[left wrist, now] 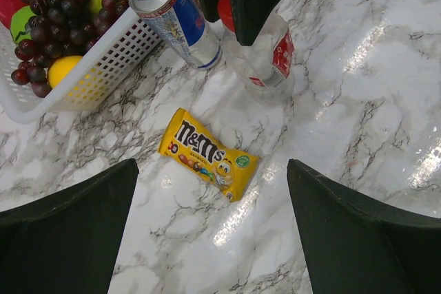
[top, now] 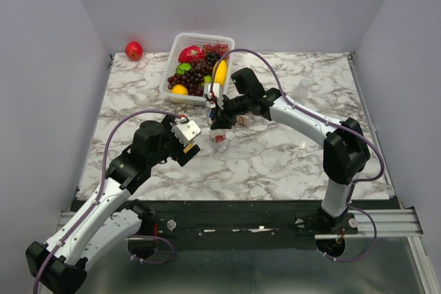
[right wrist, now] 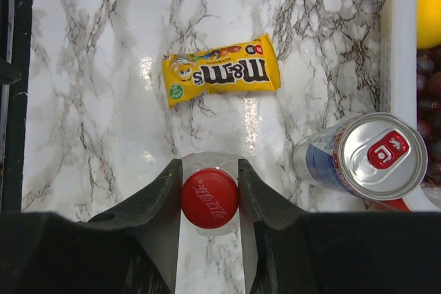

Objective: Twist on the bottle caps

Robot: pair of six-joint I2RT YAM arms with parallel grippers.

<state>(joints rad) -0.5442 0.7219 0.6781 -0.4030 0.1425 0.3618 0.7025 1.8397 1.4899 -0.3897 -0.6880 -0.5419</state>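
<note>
red cap [right wrist: 209, 197] sits pinched inside the right gripper [right wrist: 207, 172].

So the right claw [right wrist: 209, 170] is clamped round the cap [right wrist: 209, 197] on top of the bottle [left wrist: 265, 67]. The can [right wrist: 358, 160] sits just beside it, by the basket [right wrist: 400, 53]; the candy bag [right wrist: 220, 70] lies on the table [right wrist: 103, 101] past its fingertips.

Top wide; wrists close, sharing candy packet [left wrist: 209, 163].

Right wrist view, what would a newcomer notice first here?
The red cap, clamped in the right hand atop a clear bottle, at bottom centre. Above it lies the yellow M&M's packet; the soda can stands at right, beside the white basket.
</note>
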